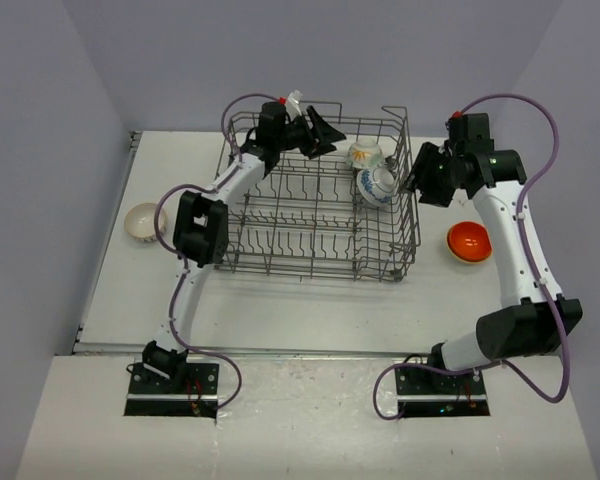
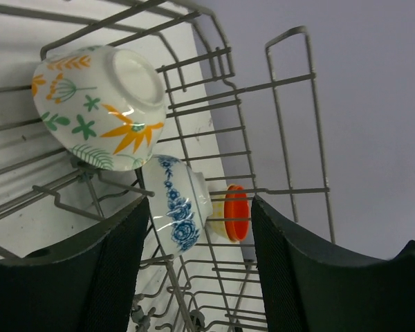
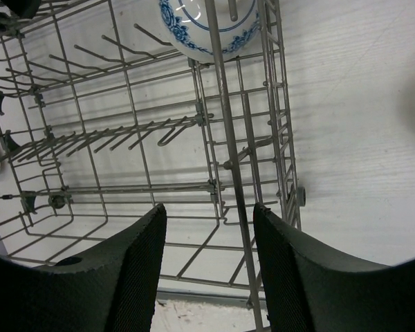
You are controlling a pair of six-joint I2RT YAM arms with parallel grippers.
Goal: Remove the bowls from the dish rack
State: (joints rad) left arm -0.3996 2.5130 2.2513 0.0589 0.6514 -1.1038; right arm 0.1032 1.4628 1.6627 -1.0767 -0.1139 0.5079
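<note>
Bench (image 1: 310,300): white and matte, faintly streaked where I look down on it.
Walls (image 1: 310,50): plain pale lavender-grey, closing my bench in at the back and both sides.
Edge strip (image 1: 310,351): thin metal line along the bench's near edge.

The dish rack's (image 1: 320,262) right wire wall bars your right gripper (image 3: 207,214) from the blue-patterned bowl (image 1: 377,185) and floral bowl (image 1: 364,153) in its far right corner; above them is open. An orange bowl (image 1: 469,241) sits on the table (image 1: 280,310) further right.
</note>
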